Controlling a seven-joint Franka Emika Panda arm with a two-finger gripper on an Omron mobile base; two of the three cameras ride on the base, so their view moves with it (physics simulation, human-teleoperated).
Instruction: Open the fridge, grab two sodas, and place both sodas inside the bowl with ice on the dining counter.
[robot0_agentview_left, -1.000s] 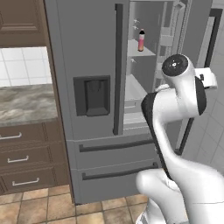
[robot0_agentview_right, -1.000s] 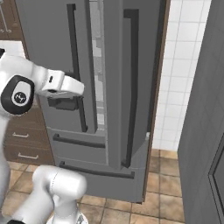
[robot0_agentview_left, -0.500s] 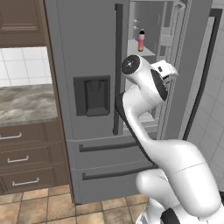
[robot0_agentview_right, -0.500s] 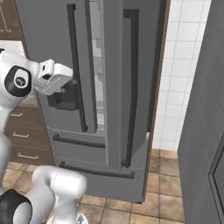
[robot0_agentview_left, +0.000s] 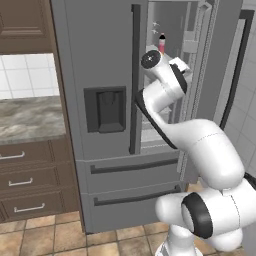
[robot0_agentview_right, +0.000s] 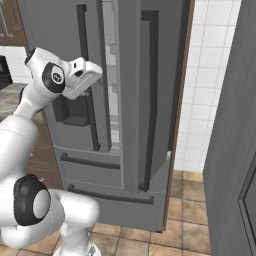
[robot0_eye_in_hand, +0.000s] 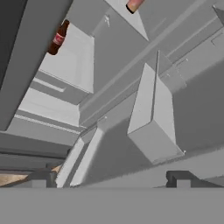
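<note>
Fridge (robot0_agentview_left: 100, 75) stands with its right door swung open; left door shut, dark dispenser recess (robot0_agentview_left: 106, 110) in it, long dark bar handle (robot0_agentview_left: 134, 80) beside the gap. Arm reaches up into the opening, wrist at upper-shelf height. Pincer (robot0_eye_in_hand: 111, 177) wide open, nothing between the tips, nothing held; the two dark fingertips (robot0_eye_in_hand: 41, 178) stand far apart at the bottom of the hand view, pointing into the grey fridge interior.

Soda (robot0_eye_in_hand: 58, 38): one dark cola bottle with red label, seen in the hand view at upper left, on a pale shelf inside the fridge, well apart from the pincer. A pink-red bottle-like item (robot0_agentview_left: 161, 44) sits on an upper shelf just above the wrist in the left base view; also cut off at the top edge of the hand view. A pale grey box-shaped bin (robot0_eye_in_hand: 153, 116) hangs in the interior, nearer the pincer.

Lower fridge drawers (robot0_agentview_left: 130, 185) shut. Wooden drawers (robot0_agentview_left: 30, 182) and a marbled surface (robot0_agentview_left: 30, 117) left of the fridge.
</note>
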